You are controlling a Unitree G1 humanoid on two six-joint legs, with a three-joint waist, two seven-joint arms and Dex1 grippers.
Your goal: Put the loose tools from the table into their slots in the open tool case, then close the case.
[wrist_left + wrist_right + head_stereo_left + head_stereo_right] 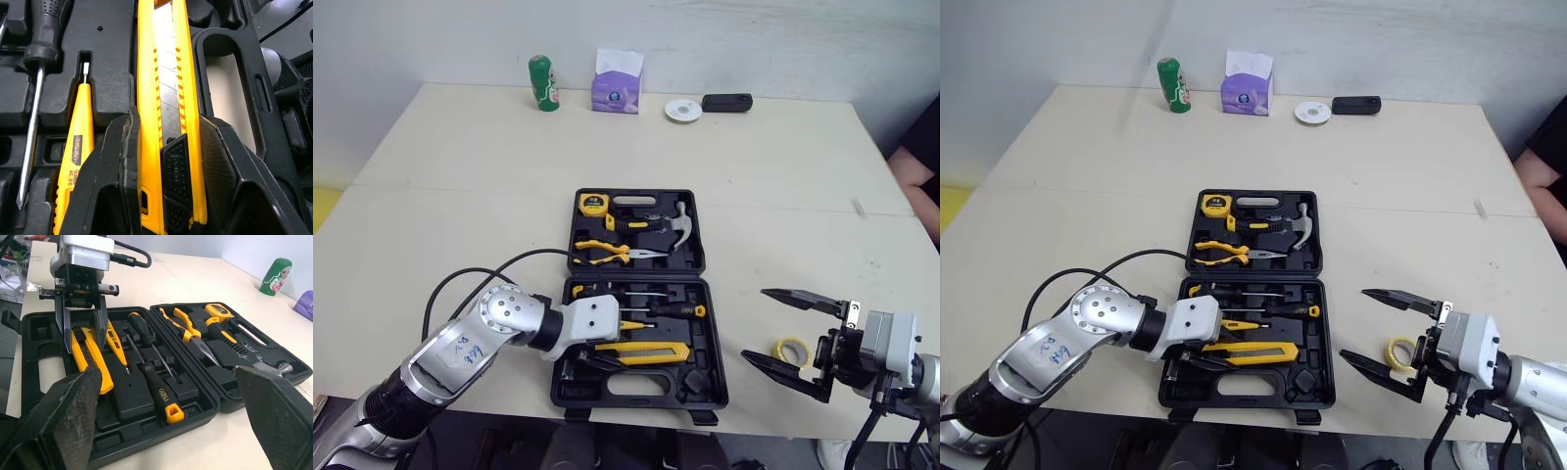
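A pale beige counter [460, 196] stands against a white wall, and a black plastic case [697, 338] lies on it with its two halves folded flat, the handle edge nearest the robot. In the case's near half, beside the handle cut-out, a yellow utility knife [646, 352] lies with its long axis along that edge, its blade end pointing to the robot's right. The left tool [582, 358] is open around the knife's left end, one black finger beside each long side, close by the black slider. Further from the handle in the same half lie a slim yellow tester screwdriver [631, 324] and a black-handled screwdriver with a yellow cap [661, 309], both parallel to the knife. The far half holds a yellow tape measure [593, 203], yellow-handled long-nose pliers [605, 254] and a steel claw hammer with a black grip [674, 231]. Just right of the case is the right tool [752, 323], its fingers spread wide apart and pointing at the case; a small yellow roll of tape [791, 350] lies on the counter between them. Beyond the case's far half, near the wall, stand a green can [544, 83] and a purple tissue pack [617, 83].
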